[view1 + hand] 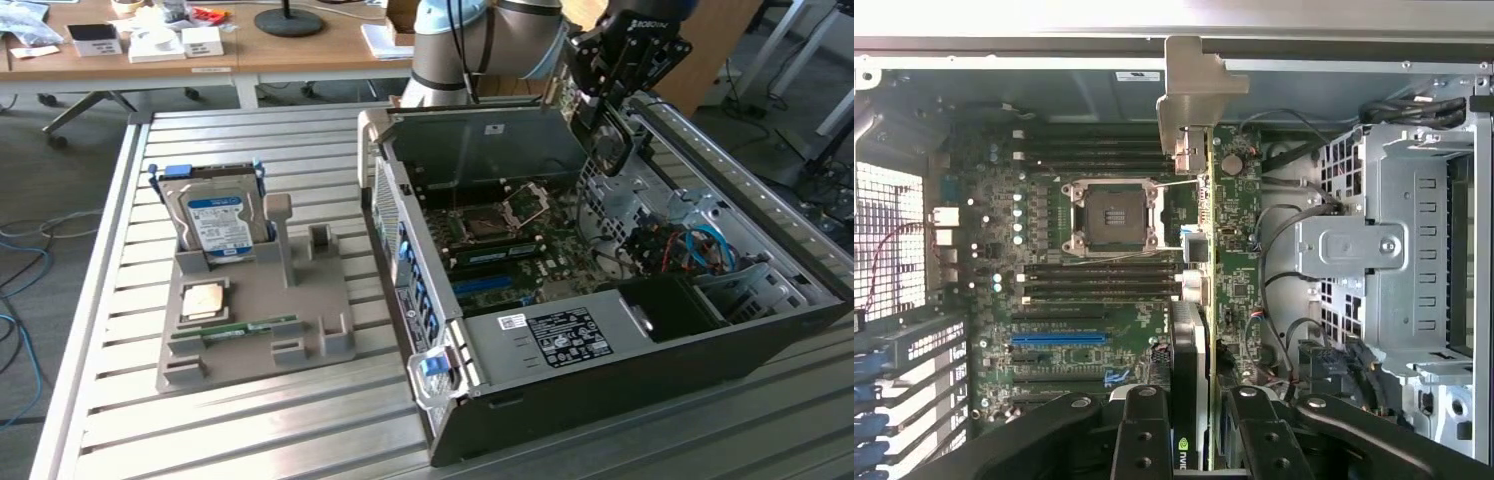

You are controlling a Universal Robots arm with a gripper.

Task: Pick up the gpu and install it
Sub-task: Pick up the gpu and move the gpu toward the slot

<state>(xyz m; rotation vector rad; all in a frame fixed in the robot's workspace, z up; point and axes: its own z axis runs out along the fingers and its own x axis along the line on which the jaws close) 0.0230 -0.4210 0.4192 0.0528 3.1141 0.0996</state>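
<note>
An open computer case [641,385] lies on the slatted worktop [267,420], holding a motherboard [1054,300] with an empty processor socket [1109,215] and a metal drive cage [1394,240]. A grey tray [327,300] beside it carries an upright hard drive [216,225], a processor chip [203,300] and a memory stick [254,328]. The arm [461,40] reaches down over the case, its gripper [1199,425] clamped on the gpu [1189,340]. The card hangs edge-on between socket and cage, its long axis running out from the fingers [1144,435], with the silver bracket [1189,90] at the far end.
</note>
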